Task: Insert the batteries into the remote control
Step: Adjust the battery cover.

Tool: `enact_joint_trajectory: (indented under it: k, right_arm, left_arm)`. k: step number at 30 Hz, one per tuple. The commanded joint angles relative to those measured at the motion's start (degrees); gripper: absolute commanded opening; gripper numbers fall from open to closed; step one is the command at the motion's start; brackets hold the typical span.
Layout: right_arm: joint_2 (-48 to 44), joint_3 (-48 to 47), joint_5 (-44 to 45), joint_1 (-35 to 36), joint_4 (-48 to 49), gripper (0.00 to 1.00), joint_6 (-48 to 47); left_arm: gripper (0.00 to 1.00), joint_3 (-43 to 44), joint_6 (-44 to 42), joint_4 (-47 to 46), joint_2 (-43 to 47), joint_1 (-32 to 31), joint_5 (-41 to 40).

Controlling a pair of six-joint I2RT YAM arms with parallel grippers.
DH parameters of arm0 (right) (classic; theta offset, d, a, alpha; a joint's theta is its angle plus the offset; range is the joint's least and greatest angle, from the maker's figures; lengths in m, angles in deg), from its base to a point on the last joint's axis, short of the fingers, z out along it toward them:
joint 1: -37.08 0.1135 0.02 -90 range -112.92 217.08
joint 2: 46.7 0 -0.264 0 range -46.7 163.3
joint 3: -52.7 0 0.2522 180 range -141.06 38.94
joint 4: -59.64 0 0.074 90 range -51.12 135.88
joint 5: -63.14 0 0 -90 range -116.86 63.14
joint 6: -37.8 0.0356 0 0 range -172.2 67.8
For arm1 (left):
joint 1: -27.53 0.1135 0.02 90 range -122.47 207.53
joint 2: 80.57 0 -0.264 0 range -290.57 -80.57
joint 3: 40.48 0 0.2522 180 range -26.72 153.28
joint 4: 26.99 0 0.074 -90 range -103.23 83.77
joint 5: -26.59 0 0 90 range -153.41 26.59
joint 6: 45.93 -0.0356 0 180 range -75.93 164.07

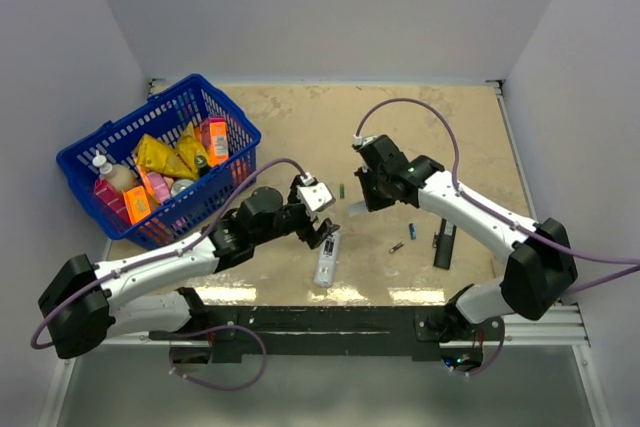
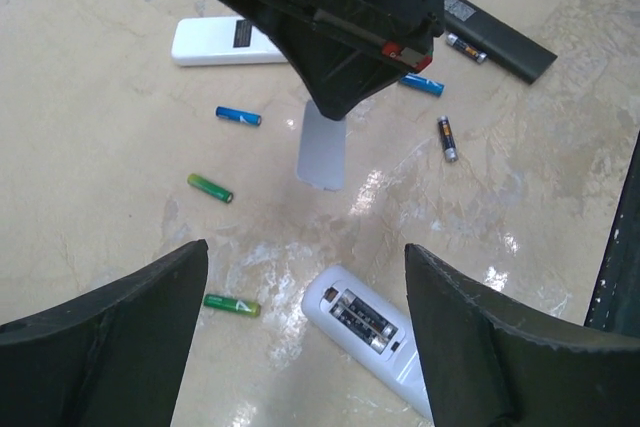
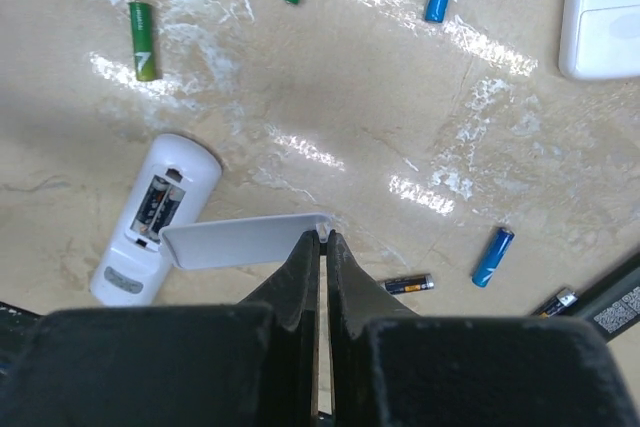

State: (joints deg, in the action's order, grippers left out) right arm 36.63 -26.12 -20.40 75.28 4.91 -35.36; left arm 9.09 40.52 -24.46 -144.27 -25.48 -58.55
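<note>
The slim white remote control [image 2: 375,332] lies back up on the table, its compartment open with two batteries [image 2: 365,319] seated in it. It also shows in the top view [image 1: 326,257] and the right wrist view [image 3: 155,217]. My left gripper [image 2: 305,247] is open and empty just above it. My right gripper [image 3: 322,237] is shut on the edge of the white battery cover [image 3: 240,240], held above the table beside the remote. Loose batteries lie around: green [image 2: 232,304], green [image 2: 210,187], blue [image 2: 238,116], dark [image 2: 446,137].
A wider white remote [image 2: 222,42] and a black remote [image 2: 500,37] lie beyond the batteries. A blue basket [image 1: 236,169] full of packets stands at the back left. More batteries, blue [image 3: 492,256] and dark [image 3: 406,284], lie to the right.
</note>
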Motion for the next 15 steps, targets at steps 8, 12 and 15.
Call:
enact_joint_trajectory:
  k: [8, 12, 15]
  right_arm:
    - [-4.14, -2.88, 0.04, 4.25, 1.16, 0.00, 2.84]
    - [-4.67, -3.23, 0.31, 5.05, 1.25, 0.00, 3.37]
    - [-5.11, -3.50, 0.31, 5.22, 1.42, 0.00, 3.46]
  left_arm:
    - [0.79, 4.35, -12.16, -8.20, -6.60, -6.13, -8.46]
    - [0.75, 5.93, -15.69, -8.29, -9.77, -7.98, -12.42]
    - [0.65, 6.37, -17.01, -8.73, -11.26, -8.95, -14.52]
